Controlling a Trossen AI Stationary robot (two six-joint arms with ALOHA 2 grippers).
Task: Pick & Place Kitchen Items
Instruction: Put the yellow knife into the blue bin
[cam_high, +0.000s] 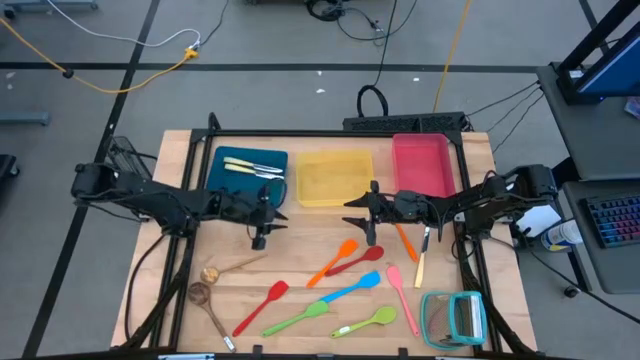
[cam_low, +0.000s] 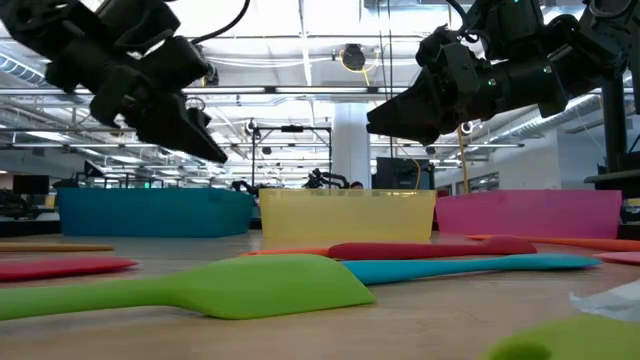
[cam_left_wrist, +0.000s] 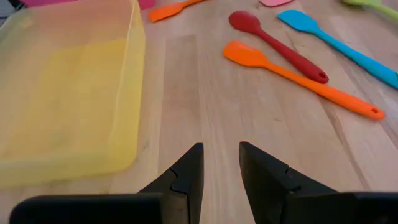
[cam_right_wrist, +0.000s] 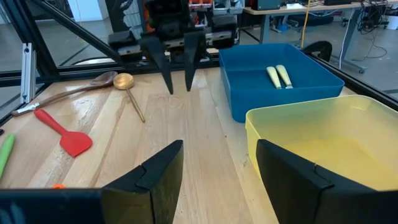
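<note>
Several silicone utensils lie flat on the wooden table: an orange spatula (cam_high: 335, 262), a red spoon (cam_high: 358, 260), a blue spatula (cam_high: 347, 292), a green spatula (cam_high: 298, 318), a green spoon (cam_high: 366, 322), a pink spatula (cam_high: 402, 293) and a red spatula (cam_high: 262, 305). A wooden spoon and a gold-coloured spoon lie at the near left. Pale-handled cutlery (cam_high: 250, 166) lies in the blue tray (cam_high: 222, 180). My left gripper (cam_high: 261, 240) hangs above bare table in front of the blue tray, open by a narrow gap and empty (cam_left_wrist: 221, 168). My right gripper (cam_high: 352, 213) hovers at the yellow tray's (cam_high: 335, 178) near right corner, half open and empty (cam_right_wrist: 217, 162).
A pink tray (cam_high: 422, 165) stands at the far right. An orange utensil (cam_high: 405, 240) and a pale-handled knife (cam_high: 422, 258) lie under my right arm. A square teal-framed rack (cam_high: 455, 318) stands at the near right corner. Bare wood shows between the two grippers.
</note>
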